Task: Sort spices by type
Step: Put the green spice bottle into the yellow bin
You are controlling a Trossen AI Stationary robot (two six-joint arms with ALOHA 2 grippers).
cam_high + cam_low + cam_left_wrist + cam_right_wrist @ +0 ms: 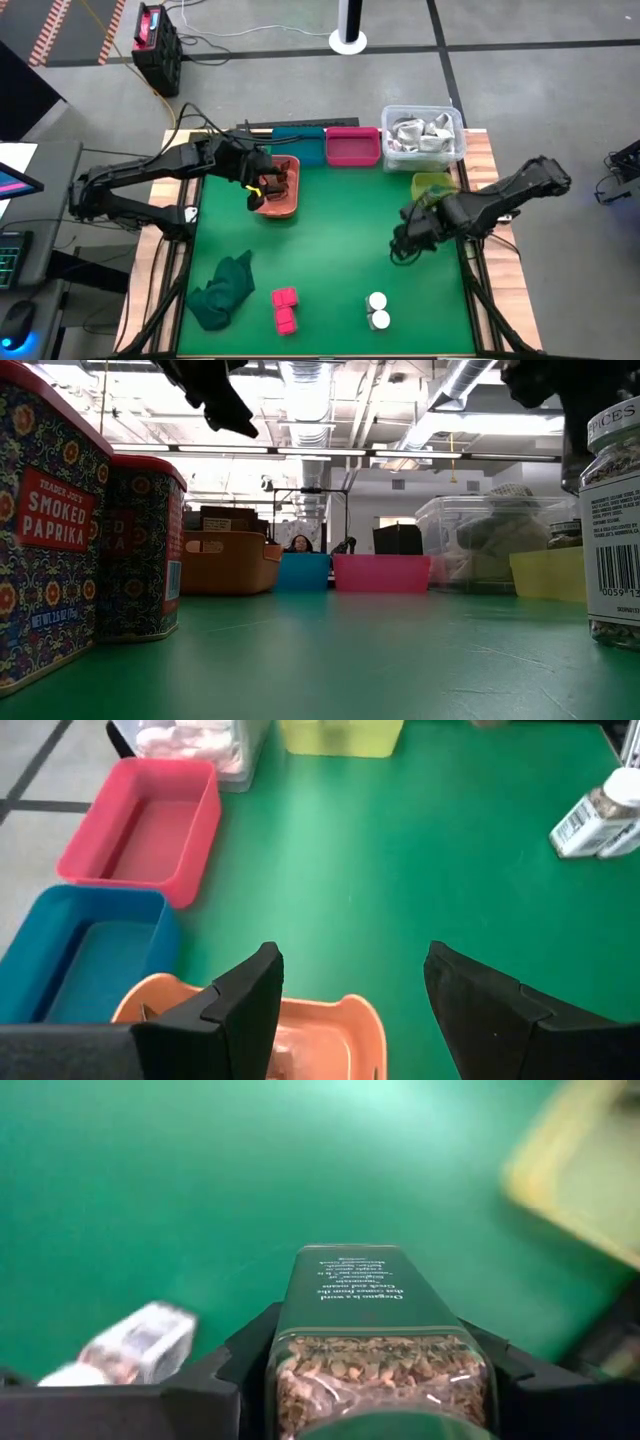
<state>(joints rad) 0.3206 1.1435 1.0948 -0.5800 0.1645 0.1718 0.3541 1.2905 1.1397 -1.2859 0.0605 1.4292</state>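
While both arms are raised over the green desk (330, 230), places are given from the yellow bin (432, 185).
Right gripper (375, 1380): clamped on an oregano jar (375, 1340), just in front of the bin.
Left gripper (350, 1010): fingers apart, nothing held, over the orange bin (277, 188), well to its left.
White-topped jars (377, 311): desk front.
Paprika tins (285, 309): left of the jars.

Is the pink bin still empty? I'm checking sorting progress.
Empty: the left wrist view shows only the bare floor inside the pink bin.
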